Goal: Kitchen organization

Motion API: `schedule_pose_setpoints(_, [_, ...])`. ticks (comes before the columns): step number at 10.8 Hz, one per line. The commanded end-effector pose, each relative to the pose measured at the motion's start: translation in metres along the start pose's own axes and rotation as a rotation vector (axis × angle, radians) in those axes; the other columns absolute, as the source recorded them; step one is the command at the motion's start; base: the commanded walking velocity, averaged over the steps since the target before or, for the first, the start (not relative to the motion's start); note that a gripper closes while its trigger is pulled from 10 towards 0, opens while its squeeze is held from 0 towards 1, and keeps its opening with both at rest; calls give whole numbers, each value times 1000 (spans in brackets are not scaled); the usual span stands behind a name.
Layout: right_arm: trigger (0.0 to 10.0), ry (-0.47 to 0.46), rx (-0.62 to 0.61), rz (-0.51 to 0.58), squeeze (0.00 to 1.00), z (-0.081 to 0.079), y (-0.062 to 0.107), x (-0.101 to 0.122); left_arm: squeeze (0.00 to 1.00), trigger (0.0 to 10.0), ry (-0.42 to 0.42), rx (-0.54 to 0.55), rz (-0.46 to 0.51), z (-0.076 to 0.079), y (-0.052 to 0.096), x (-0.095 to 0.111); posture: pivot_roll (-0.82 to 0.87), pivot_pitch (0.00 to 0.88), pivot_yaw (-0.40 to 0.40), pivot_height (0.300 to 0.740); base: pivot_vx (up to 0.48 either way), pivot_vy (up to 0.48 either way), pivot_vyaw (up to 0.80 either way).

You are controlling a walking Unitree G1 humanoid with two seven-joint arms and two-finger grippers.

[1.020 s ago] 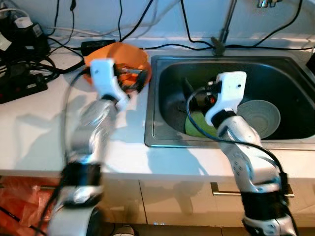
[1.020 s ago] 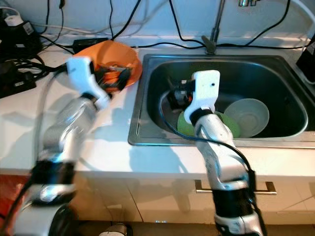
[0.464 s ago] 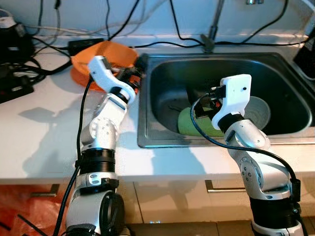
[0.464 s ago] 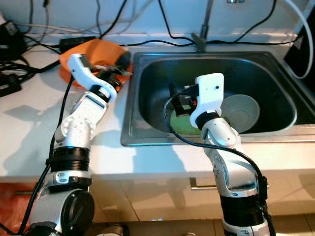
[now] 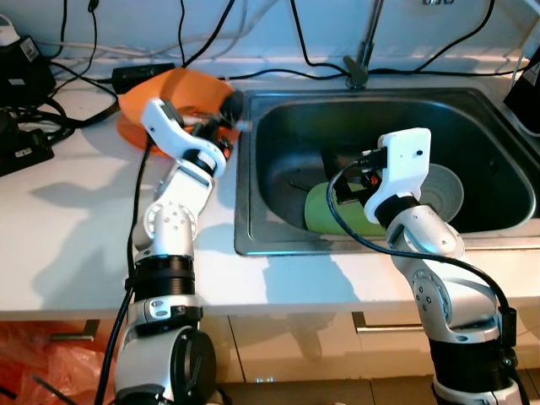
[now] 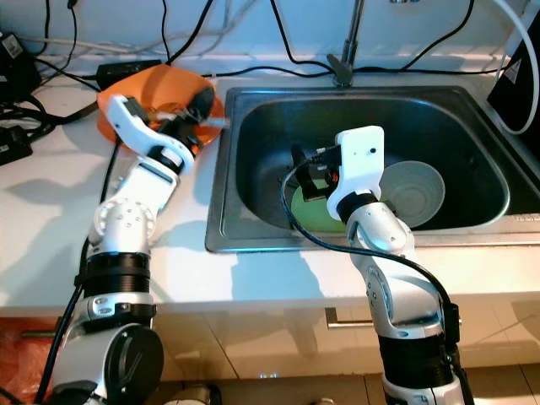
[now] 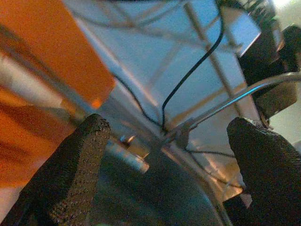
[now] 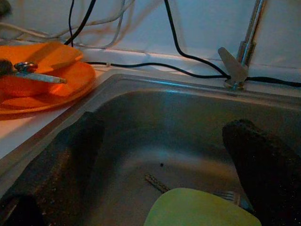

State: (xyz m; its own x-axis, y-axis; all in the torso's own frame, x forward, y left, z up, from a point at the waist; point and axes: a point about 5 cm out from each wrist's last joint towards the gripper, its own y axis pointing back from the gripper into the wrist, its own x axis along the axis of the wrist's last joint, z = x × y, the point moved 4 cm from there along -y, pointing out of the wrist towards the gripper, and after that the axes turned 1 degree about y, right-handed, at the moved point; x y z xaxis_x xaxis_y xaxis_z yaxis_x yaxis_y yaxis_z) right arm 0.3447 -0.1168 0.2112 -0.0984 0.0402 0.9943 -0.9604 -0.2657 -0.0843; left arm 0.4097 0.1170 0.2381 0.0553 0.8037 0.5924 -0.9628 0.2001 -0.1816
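Your left gripper [image 5: 226, 118] hovers released, its 2 fingers spread, over the orange plate [image 5: 160, 89] on the counter [image 5: 67, 228] beside the sink [image 5: 278, 143]. Your right gripper [image 8: 164, 155] hangs released inside the sink above the green plate [image 5: 325, 211], with a grey bowl [image 5: 443, 190] just beside.

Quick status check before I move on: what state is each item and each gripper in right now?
left gripper: open, empty, over the orange plates' edge beside the sink.
right gripper: open, empty, down in the sink.
orange plates: stacked on the counter.
green plate: lying in the sink.
grey bowl: upright in the sink.
sink: no water visible.
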Motion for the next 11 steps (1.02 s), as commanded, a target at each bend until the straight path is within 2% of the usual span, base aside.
schedule_pose_setpoints(1, [10000,14,-4,4,0,0,3,2,0,10000,7,-14,29,4,5,9,-4,112,28,740,0,0,0])
schedule_pose_setpoints(2, [10000,16,-9,6,0,1,2,2,0,10000,0,-57,76,13,10,23,1,112,26,740,0,0,0])
schedule_pose_setpoints(4, [10000,18,-12,13,0,2,0,2,0,10000,-60,-88,110,20,16,37,12,106,23,740,0,0,0])
schedule_pose_setpoints(5, [10000,17,-13,15,0,2,-1,2,0,10000,-77,-126,96,28,20,37,18,105,21,740,0,0,0])
schedule_pose_setpoints(7, [10000,18,-13,15,0,2,-2,2,0,10000,-50,-172,37,34,34,28,24,103,20,740,0,0,0])
schedule_pose_setpoints(9, [10000,17,5,12,0,1,-4,1,0,10000,13,-134,-71,13,70,2,45,100,11,740,0,0,0])
schedule_pose_setpoints(10, [10000,18,8,12,0,1,-4,1,0,10000,25,-131,-82,12,73,0,45,100,11,740,0,0,0])
schedule_pose_setpoints(11, [10000,16,27,5,0,-2,-5,0,0,10000,21,-91,-93,2,77,-4,51,97,7,740,0,0,0])
